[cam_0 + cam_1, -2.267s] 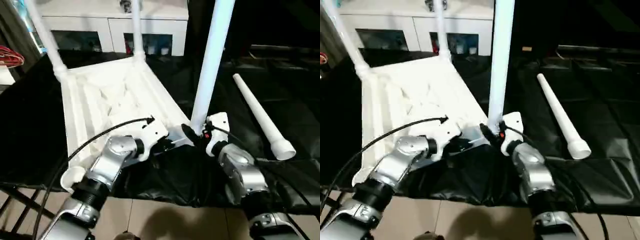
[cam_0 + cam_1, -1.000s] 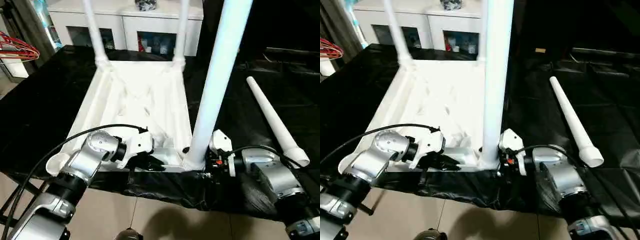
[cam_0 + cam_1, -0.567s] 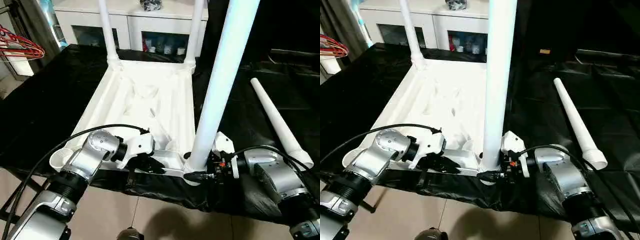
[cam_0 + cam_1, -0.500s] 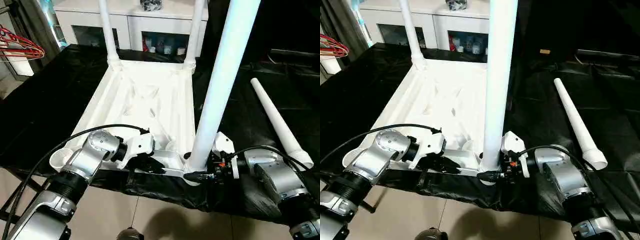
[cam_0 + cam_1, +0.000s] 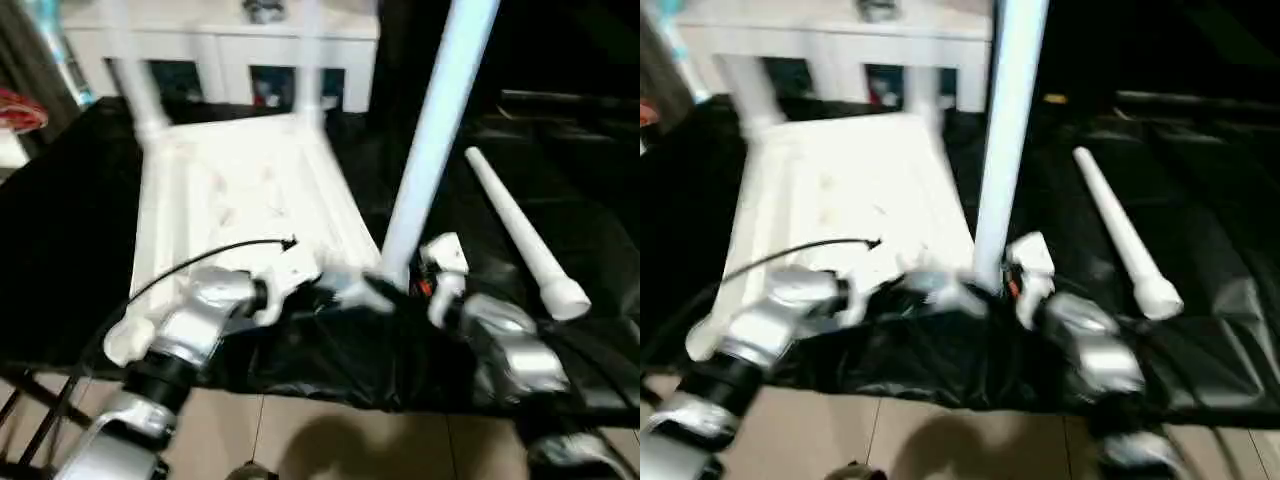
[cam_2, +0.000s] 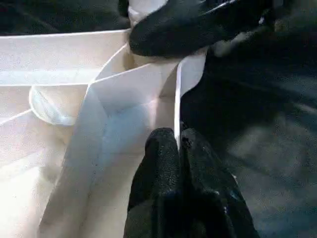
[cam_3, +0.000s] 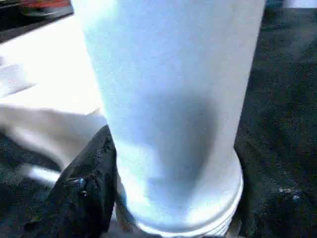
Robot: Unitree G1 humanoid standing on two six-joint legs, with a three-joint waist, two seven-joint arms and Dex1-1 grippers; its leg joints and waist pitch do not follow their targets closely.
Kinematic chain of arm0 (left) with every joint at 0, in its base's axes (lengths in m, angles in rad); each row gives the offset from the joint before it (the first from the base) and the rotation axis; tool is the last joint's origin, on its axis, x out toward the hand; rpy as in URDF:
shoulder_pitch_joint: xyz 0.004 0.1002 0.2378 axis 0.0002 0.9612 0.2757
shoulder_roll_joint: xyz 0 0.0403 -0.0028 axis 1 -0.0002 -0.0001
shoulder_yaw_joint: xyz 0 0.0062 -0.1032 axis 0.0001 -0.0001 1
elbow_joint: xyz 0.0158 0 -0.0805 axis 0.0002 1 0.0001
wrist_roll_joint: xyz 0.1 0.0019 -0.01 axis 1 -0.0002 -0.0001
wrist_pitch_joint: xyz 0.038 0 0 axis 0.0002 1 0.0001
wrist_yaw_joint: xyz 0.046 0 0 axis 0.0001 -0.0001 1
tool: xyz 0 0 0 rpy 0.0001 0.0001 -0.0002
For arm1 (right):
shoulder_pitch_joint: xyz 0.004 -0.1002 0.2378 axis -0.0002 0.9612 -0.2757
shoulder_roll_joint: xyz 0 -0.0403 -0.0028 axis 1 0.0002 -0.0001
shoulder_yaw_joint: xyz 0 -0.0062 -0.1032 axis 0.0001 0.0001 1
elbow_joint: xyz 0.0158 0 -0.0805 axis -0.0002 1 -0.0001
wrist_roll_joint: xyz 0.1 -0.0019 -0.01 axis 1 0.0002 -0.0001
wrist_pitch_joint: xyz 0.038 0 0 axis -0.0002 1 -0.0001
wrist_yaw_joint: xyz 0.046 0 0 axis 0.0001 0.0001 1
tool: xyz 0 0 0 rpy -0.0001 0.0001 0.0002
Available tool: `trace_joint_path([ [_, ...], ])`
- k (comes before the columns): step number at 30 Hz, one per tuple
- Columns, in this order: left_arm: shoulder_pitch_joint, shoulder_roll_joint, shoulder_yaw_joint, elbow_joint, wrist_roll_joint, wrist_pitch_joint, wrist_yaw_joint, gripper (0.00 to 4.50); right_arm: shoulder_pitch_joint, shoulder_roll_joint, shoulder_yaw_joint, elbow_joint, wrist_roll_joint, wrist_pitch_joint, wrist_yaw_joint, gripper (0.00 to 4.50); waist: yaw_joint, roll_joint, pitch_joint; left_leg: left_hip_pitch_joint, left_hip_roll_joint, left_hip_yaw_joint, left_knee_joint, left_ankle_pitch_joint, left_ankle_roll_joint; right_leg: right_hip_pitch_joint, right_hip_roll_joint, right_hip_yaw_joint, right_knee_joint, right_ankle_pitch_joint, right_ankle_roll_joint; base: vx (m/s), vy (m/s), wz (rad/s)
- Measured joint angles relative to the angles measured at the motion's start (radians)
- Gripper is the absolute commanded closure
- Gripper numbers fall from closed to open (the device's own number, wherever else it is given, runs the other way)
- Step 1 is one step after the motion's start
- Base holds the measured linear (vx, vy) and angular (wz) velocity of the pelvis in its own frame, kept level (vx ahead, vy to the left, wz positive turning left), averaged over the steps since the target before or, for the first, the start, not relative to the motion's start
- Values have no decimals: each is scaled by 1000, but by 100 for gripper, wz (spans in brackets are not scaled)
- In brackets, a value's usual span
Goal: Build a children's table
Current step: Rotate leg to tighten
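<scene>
Since the frame half a second earlier, the tabletop (image 5: 240,190) lies turned, its far end swung toward the upper left of the head views and its near right corner nearer the picture's centre; the whole view has also shifted. Tabletop: white, underside up, on the black-covered work surface (image 5: 60,250), left of centre. Two blurred legs stand in its far corners, at upper left (image 5: 135,75) and upper centre (image 5: 308,70). A third leg (image 5: 430,140) rises, slightly tilted, from the near right corner. Fourth leg (image 5: 520,235): lying loose on the black cover at right, well apart from the tabletop.

Left gripper (image 6: 177,148): fingers pressed together, pinching the thin near edge wall of the tabletop. Right gripper (image 7: 173,198): fingers set around the base of the rising leg, one black finger (image 7: 86,191) against its side. White cabinet (image 5: 220,50): across the top.
</scene>
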Motion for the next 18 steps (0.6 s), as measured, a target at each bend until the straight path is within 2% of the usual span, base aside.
trace_joint_path([
  [6,12,-41,-1,-11,19,12,88,450,-13,45,-8,41,-45,-66,-135,173,3,6,-4,0,-1,1,-4,0,0,0,0,0,-4,-1,0,0,0,0],
  [7,12,-41,-2,-11,19,12,89,450,-13,46,-9,43,-45,-69,-136,139,3,6,-4,0,-1,1,-4,0,0,0,0,0,-5,0,0,0,0,0],
  [9,12,-41,-3,-11,20,12,89,450,-13,49,-17,47,-40,-74,-131,104,2,7,-4,0,-1,1,-4,0,0,1,0,0,-5,0,0,0,0,0],
  [13,22,-33,-4,-29,18,12,66,450,-11,40,-14,45,-35,-76,-83,65,1,8,-4,-1,-1,1,-5,-1,1,1,0,0,-7,0,0,0,0,0],
  [18,34,19,-8,-46,-16,-11,-39,450,19,-28,29,-7,-20,-57,89,65,6,9,-3,-1,-1,1,-7,0,1,1,0,-1,-8,0,0,0,0,0],
])
